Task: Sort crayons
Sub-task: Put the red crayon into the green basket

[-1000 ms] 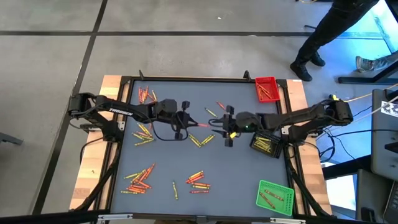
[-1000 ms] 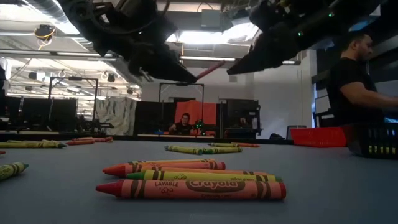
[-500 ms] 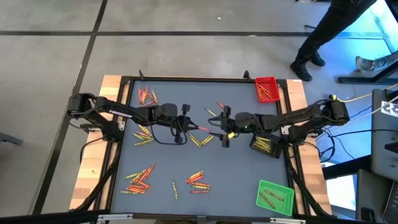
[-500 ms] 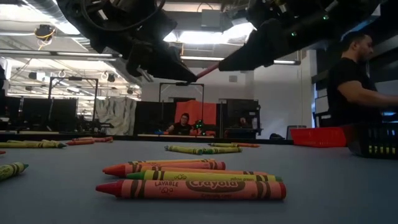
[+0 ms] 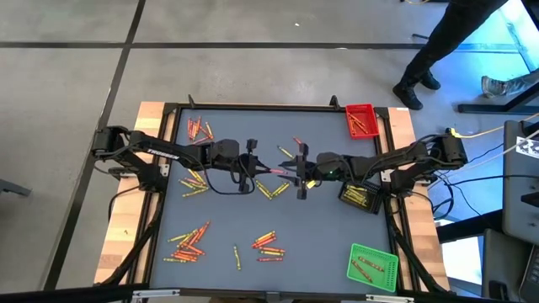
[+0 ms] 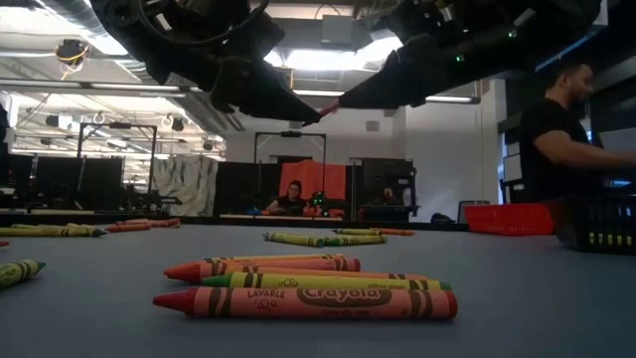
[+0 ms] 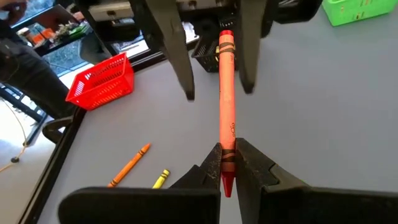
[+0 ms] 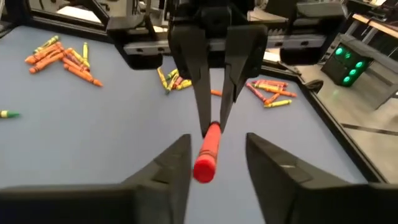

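My left gripper [image 5: 253, 169] is shut on a red-orange crayon [image 5: 276, 172] held above the table's middle. The crayon points toward my right gripper [image 5: 300, 175], which is open. Its two fingers stand on either side of the crayon's flat free end [image 8: 205, 167] with a gap on each side, touching nothing. In the left wrist view those fingers [image 7: 180, 59] flank the crayon [image 7: 226, 93]. Other crayons lie on the table in heaps [image 5: 189, 242], [image 5: 198, 129], [image 5: 269, 243]. My left gripper pinches the crayon's pointed end [image 7: 227, 163] between its two fingers. The fingers come level from the table's left and lie along the crayon. The crayon sticks out ahead of the fingertips toward the table's right, about level and clear of the table.
A red tray [image 5: 362, 120] stands at the far right corner, a black tray [image 5: 360, 196] with yellow crayons at the right edge, a green tray [image 5: 372, 267] at the near right. Yellow crayons [image 5: 271, 190] lie under the grippers. A person [image 5: 446, 42] stands beyond the table.
My right gripper has gone toward the table's left, toward the left gripper, staying open; its fingers now stand around the crayon's free end. My left gripper has stayed nearly still with the crayon, which stays level.
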`<state>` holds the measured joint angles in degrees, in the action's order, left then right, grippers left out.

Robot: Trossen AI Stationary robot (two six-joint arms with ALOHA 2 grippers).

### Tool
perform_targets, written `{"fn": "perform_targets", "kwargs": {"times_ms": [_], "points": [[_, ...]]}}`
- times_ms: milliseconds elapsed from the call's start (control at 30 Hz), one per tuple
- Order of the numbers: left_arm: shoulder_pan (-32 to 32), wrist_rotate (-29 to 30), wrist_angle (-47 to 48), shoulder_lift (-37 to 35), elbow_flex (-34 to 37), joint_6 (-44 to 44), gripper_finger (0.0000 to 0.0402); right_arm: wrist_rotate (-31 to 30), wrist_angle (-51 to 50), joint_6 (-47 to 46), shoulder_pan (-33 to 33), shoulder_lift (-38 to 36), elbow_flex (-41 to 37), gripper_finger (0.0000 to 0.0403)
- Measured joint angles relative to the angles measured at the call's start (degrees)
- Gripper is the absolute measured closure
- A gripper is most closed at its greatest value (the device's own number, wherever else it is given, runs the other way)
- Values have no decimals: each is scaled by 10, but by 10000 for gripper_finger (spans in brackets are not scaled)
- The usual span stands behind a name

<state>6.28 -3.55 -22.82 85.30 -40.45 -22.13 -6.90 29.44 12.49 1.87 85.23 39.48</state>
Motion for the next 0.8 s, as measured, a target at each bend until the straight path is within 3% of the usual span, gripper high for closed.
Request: {"fn": "perform_targets", "kwargs": {"times_ms": [200,400,600,800], "points": [[0,2,-1,0,0,5,392,4,7,0,0,0,0,337],[0,2,0,0,0,13,392,4,5,11,0,0,0,382],[0,4,-3,0,0,11,385,-1,5,15,0,0,0,379],[0,24,-10,-4,0,10,321,-55,-35,37,19,-38,0,382]]}}
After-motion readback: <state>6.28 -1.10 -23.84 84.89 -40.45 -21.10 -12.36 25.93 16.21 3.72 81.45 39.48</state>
